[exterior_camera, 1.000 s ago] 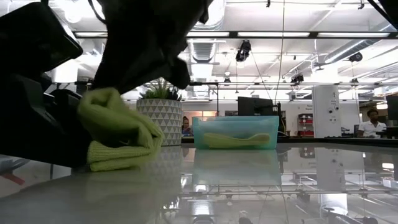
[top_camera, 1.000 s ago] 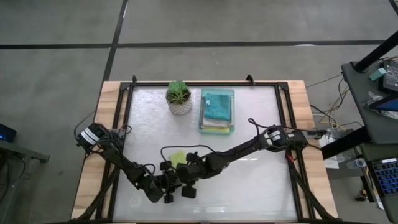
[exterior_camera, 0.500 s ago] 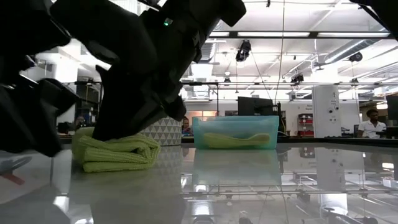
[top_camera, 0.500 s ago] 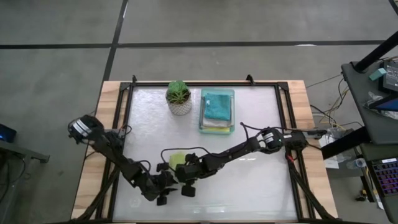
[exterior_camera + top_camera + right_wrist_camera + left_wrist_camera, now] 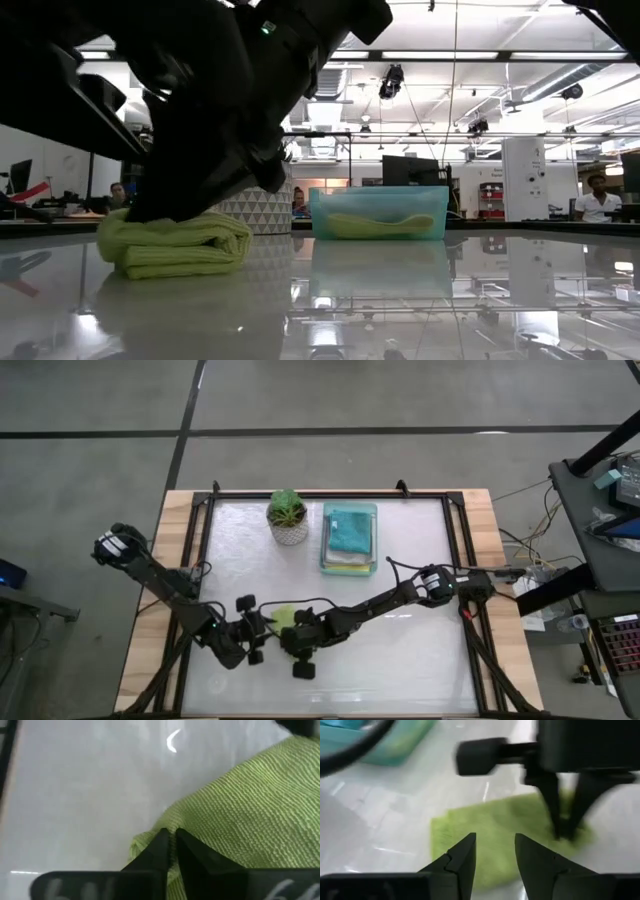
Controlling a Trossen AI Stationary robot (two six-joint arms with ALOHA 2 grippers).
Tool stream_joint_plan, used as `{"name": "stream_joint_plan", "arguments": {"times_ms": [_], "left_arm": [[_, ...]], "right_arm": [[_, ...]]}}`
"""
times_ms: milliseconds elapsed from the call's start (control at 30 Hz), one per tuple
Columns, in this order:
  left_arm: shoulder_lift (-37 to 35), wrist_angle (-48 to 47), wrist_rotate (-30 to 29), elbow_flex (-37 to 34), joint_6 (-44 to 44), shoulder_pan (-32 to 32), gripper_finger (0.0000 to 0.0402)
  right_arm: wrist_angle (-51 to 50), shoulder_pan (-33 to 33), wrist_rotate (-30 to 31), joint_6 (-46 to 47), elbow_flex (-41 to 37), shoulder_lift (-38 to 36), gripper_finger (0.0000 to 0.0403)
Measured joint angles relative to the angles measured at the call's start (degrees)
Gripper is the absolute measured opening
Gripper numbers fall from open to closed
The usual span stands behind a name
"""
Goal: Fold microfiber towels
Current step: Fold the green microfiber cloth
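Inside tray (image 5: 372, 510): stacked towels (image 5: 348, 530).

I count one lime green towel (image 5: 283, 617) on the table (image 5: 400, 660), one mint tray (image 5: 349, 537) with towels stacked inside, one potted plant (image 5: 288, 517), and two arms.

Bright ceiling strip lights (image 5: 480, 56) throw mirror-like glare and reflections across the glossy white surface (image 5: 420, 300), while the arms loom as black backlit silhouettes in the low view and the left wrist view shows motion blur over the lime green towel (image 5: 495, 835).
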Motion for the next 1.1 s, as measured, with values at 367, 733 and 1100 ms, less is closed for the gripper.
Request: {"name": "stream_joint_plan", "arguments": {"times_ms": [367,733,1100], "left_arm": [[8.4,0.5,-1.1,-1.4,-4.4,4.7,0.0121],[10.4,0.5,1.4,-1.4,-4.6,5.8,0.0121],[10.1,0.5,1.5,-1.5,-4.5,5.9,0.0121]], "right_arm": [[4.7,0.1,-7.2,-6.2,0.0,-0.3,0.0104],[4.3,0.3,-7.7,-12.4,0.0,-2.4,0.0102],[22.1,0.4,-6.7,-17.5,-12.5,-2.2,0.0011]]}}
